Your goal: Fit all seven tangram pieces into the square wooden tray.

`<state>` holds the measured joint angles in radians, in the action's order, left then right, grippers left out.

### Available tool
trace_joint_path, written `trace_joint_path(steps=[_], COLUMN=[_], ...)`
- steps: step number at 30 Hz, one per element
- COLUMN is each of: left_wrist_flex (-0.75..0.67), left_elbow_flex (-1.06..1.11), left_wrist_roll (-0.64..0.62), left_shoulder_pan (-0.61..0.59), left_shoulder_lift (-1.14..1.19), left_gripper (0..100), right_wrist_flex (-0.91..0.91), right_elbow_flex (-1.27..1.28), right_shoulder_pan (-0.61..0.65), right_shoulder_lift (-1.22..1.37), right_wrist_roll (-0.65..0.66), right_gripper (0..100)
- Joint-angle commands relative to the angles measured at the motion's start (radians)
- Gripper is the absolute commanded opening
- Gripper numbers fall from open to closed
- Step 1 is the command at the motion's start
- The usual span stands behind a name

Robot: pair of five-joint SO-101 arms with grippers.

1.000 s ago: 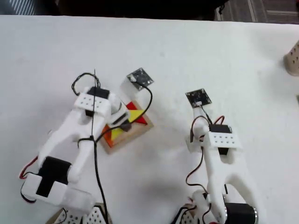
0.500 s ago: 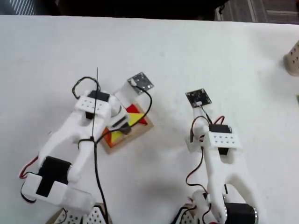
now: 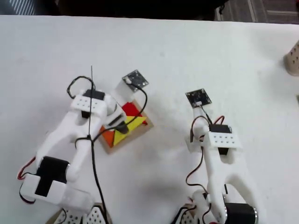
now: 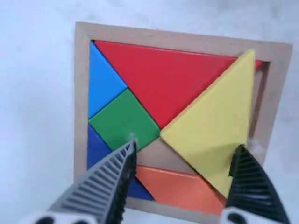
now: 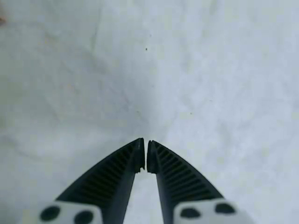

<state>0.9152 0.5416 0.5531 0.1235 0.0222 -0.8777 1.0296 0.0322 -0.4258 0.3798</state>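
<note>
— Where is the tray now?

— The square wooden tray [image 3: 131,138] sits on the white table [image 3: 187,46], under the wrist of the left arm [image 3: 70,130]. It is in the same spot as a second ago.

— Then what has changed?

— The left arm. In the high view its wrist has slid a little to the left, so more of the red and yellow pieces show than before. The right arm [image 3: 224,158] has not shifted at all.

— And the left gripper?

— The left gripper [image 4: 186,149] is spread wide and holds nothing. One fingertip is over the near corner of the green square [image 4: 124,121], the other over the edge of the yellow triangle [image 4: 212,130]. Whether either one touches, I cannot tell.

— How do the pieces lie?

— The red triangle [image 4: 163,74] runs along one side of the tray. A light blue triangle [image 4: 103,84] and a dark blue piece [image 4: 96,149] run along the next side. The orange piece [image 4: 177,186] lies along the side nearest the gripper. The yellow triangle is not seated — one corner lies over the rim. A patch of bare wood [image 4: 156,151] shows between it, the green square and the orange piece.

— The right gripper?

— The right gripper [image 5: 145,158] has its fingers pressed together on nothing, over bare table well apart from the tray.
</note>
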Motion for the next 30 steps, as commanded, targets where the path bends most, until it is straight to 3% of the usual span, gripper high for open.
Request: trace_joint_path(steps=[1, 4, 13, 20, 23, 30], left_wrist_flex=[-0.023, -0.023, -0.032, -0.295, -0.313, -0.322], left_elbow_flex=[-0.051, -0.051, -0.04, 0.095, 0.064, -0.103], left_wrist_roll=[0.006, -0.041, -0.43, -0.555, -0.614, -0.62], left_shoulder_pan=[-0.028, -0.025, 0.019, 0.136, 0.179, 0.18], left_shoulder_lift=[-0.013, -0.015, -0.166, -0.174, -0.11, 0.073], left_gripper=[31, 31, 31, 31, 24, 6], right_wrist_flex=[-0.005, -0.004, -0.004, -0.005, -0.008, -0.01], right_elbow_flex=[-0.038, -0.038, -0.038, -0.038, -0.038, -0.038], right_shoulder_pan=[0.004, 0.004, 0.004, 0.004, 0.004, 0.004], right_shoulder_lift=[0.001, 0.002, -0.001, -0.001, -0.001, -0.002], right_wrist_roll=[0.011, 0.011, 0.011, 0.011, 0.011, 0.011], right_gripper=[2.1, 2.1, 2.0, 2.0, 2.0, 2.0])
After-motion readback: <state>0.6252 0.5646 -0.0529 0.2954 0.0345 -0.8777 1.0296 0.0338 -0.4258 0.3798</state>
